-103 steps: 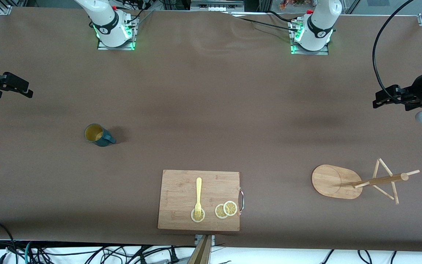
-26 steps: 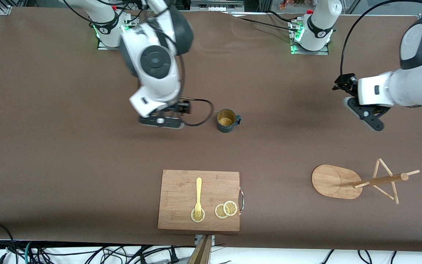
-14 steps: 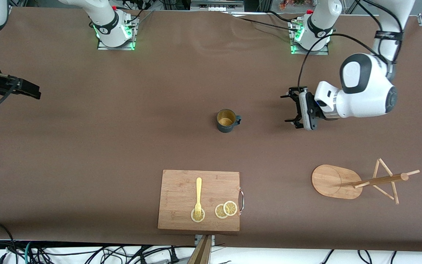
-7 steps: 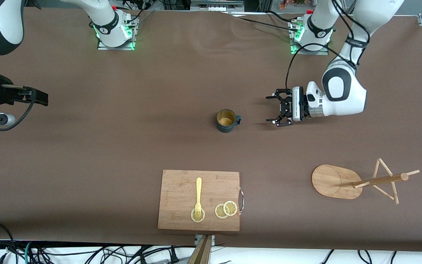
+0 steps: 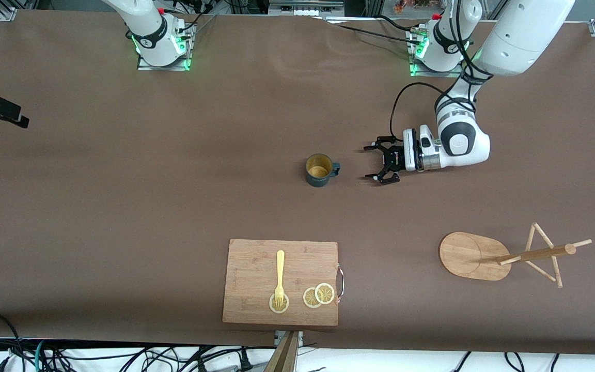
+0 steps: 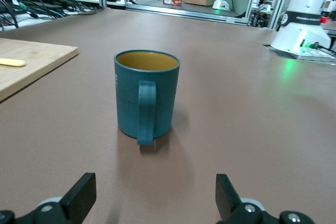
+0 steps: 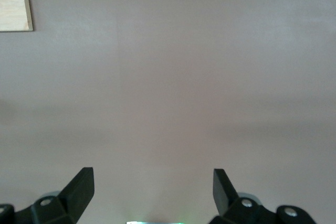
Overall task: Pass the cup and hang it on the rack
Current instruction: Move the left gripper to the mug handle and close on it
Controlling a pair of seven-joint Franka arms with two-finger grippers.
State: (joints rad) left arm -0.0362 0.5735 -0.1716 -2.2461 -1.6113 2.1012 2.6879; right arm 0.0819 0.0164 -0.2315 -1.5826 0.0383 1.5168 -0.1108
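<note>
Cup (image 5: 319, 170), a small rigid teal mug, probably light, stands upright just ahead of the left gripper (image 5: 373, 163), whose fingers are spread wide and empty, its loop handle (image 6: 146, 112) facing them. Gripping the handle or rim looks safest. The right gripper (image 7: 152, 192) draws back, open, over bare table toward its own end.

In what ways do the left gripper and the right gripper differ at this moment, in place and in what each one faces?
The left gripper is low over the middle of the table, beside the cup; the right gripper is at the table's edge, toward the right arm's end. In its wrist view the left gripper faces the cup's handle; the right gripper faces mostly bare table, with a corner of the cutting board. Both are open and hold nothing.
</note>
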